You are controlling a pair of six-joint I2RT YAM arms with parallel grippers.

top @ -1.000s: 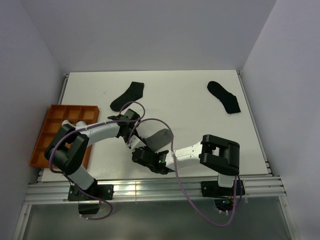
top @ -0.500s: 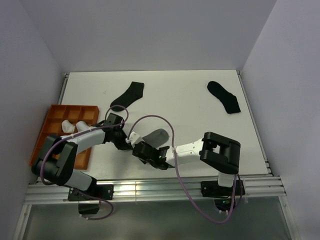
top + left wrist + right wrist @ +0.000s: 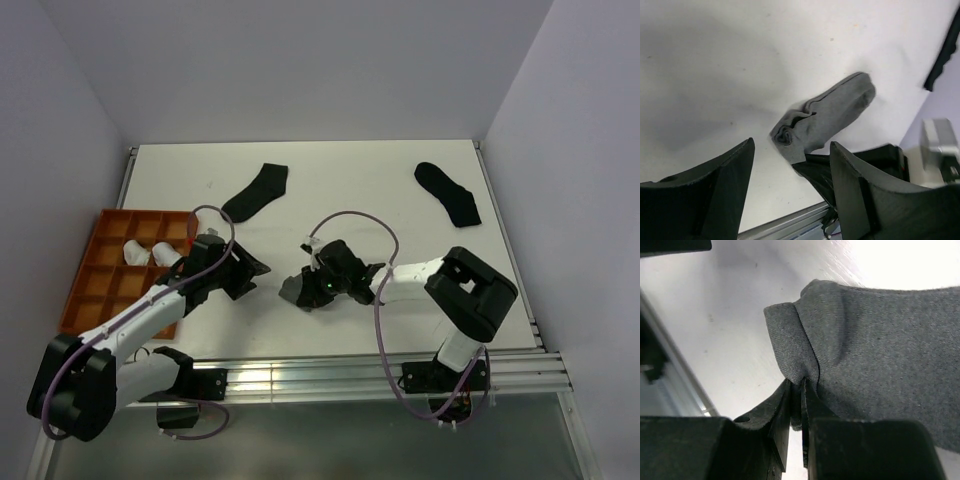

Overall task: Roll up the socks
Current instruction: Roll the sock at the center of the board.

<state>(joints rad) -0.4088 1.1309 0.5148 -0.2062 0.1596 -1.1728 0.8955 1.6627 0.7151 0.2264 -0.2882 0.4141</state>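
A grey sock (image 3: 832, 110) lies on the white table, its near end curled into a small roll. My right gripper (image 3: 799, 390) is shut on a fold at the edge of that grey sock (image 3: 865, 335). In the top view the grey sock (image 3: 291, 290) is a small bunch at the tip of the right gripper (image 3: 308, 288). My left gripper (image 3: 254, 272) stands open just to the left of it, touching nothing. In the left wrist view the left gripper (image 3: 790, 147) has its fingers (image 3: 720, 190) spread wide, with the sock beyond them.
Two dark socks lie flat further back, one at the left (image 3: 256, 192) and one at the right (image 3: 448, 193). An orange compartment tray (image 3: 95, 290) sits at the table's left edge and holds two white rolled socks (image 3: 135, 250). The table's metal front rail (image 3: 300, 375) runs close by.
The left gripper has opened and moved up. The right gripper has closed on the sock and swung round; the sock now looks shorter and bunched.
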